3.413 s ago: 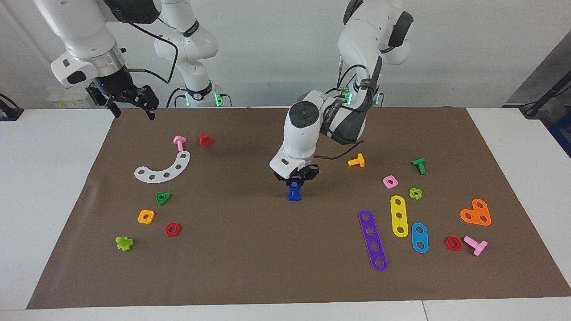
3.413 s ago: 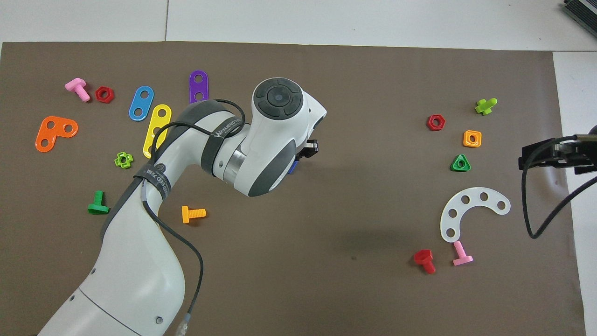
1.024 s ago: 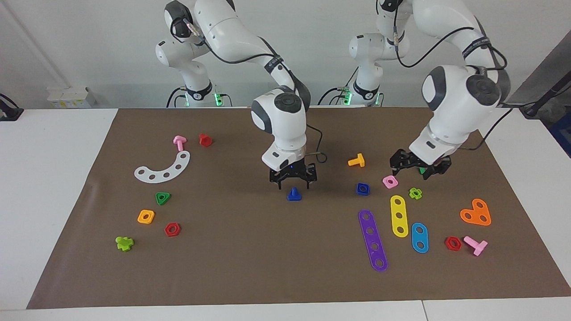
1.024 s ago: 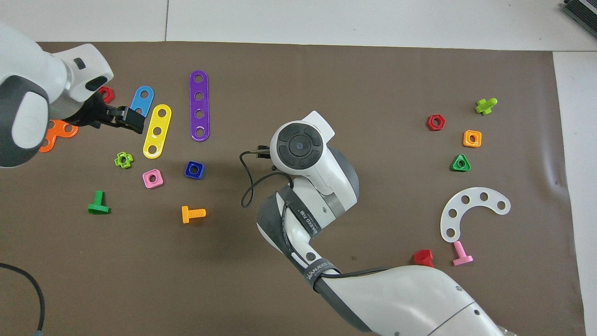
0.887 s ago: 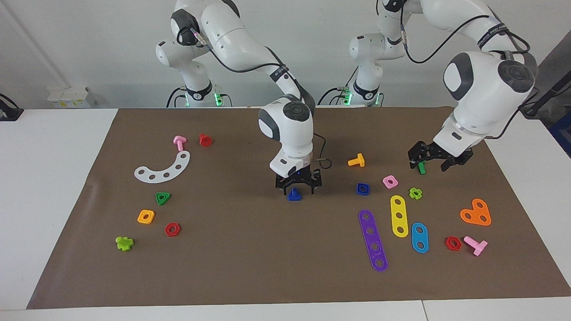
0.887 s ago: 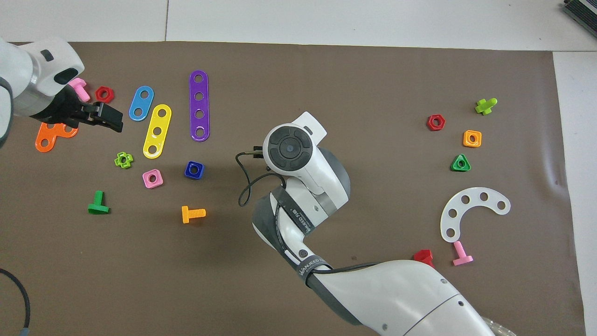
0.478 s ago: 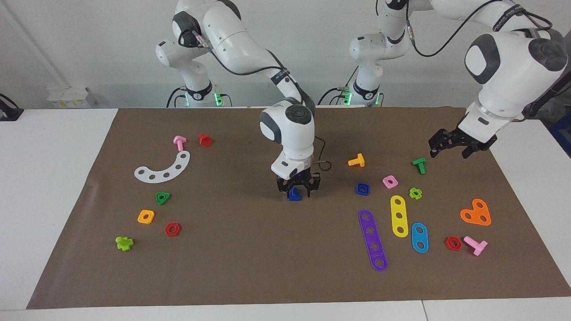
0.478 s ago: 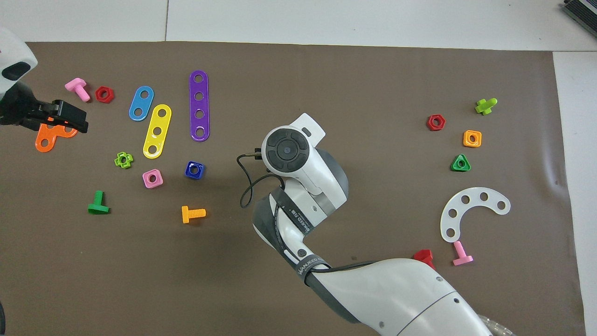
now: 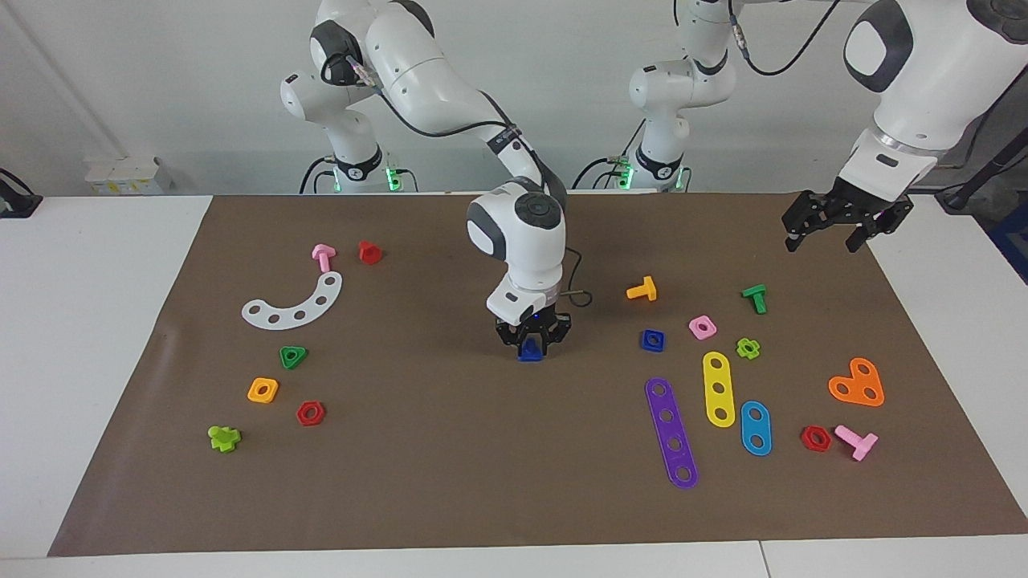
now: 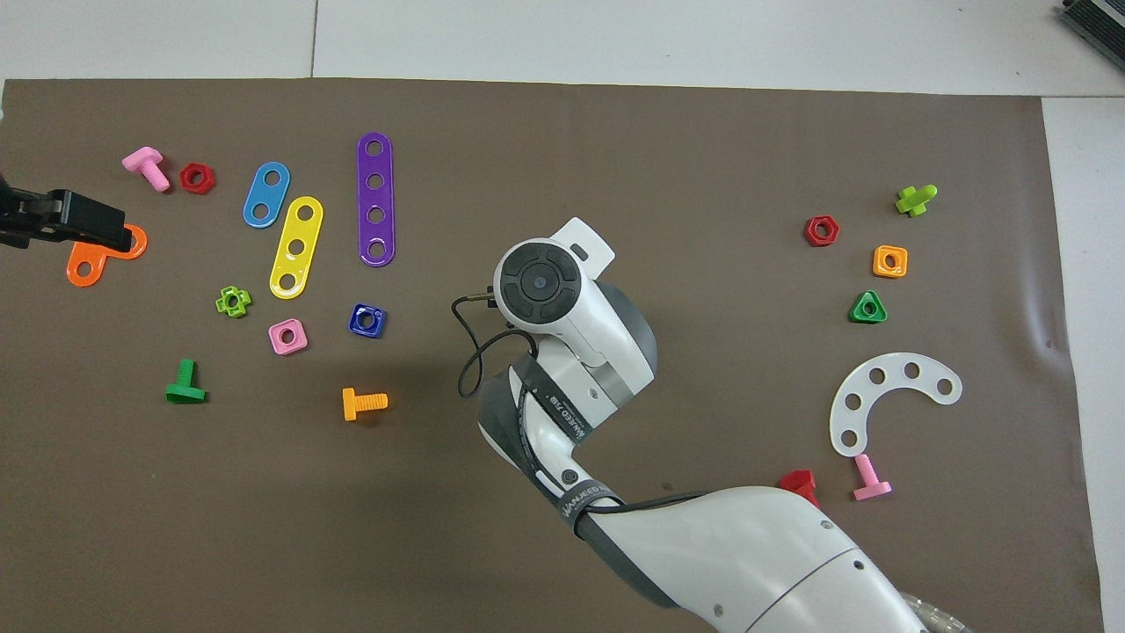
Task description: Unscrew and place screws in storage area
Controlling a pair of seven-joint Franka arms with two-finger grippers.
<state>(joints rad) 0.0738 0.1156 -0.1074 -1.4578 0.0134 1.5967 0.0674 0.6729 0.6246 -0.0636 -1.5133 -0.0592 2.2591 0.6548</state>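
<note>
The dark-blue bolt (image 9: pixel 530 352) stands on its triangular head in the middle of the brown mat (image 9: pixel 450 466). My right gripper (image 9: pixel 532 343) is down on the bolt with a finger at each side, still closing on it; the bolt still rests on the mat. In the overhead view the right arm's wrist (image 10: pixel 540 286) hides both the bolt and the gripper. My left gripper (image 9: pixel 831 233) is open and empty, raised over the mat's edge at the left arm's end; it also shows in the overhead view (image 10: pixel 66 220). The dark-blue square nut (image 9: pixel 653 340) lies apart from the bolt, beside a pink nut (image 9: pixel 702 327).
An orange bolt (image 9: pixel 642 289), a green bolt (image 9: pixel 755 298) and purple (image 9: pixel 671 433), yellow (image 9: pixel 718 388) and blue (image 9: pixel 756 427) strips lie toward the left arm's end. A white curved plate (image 9: pixel 293 302), nuts and bolts lie toward the right arm's end.
The left arm, earlier on the blue bolt and nut, has drawn back and up. The nut now lies apart. My right gripper has come down over the bolt and is closing on it.
</note>
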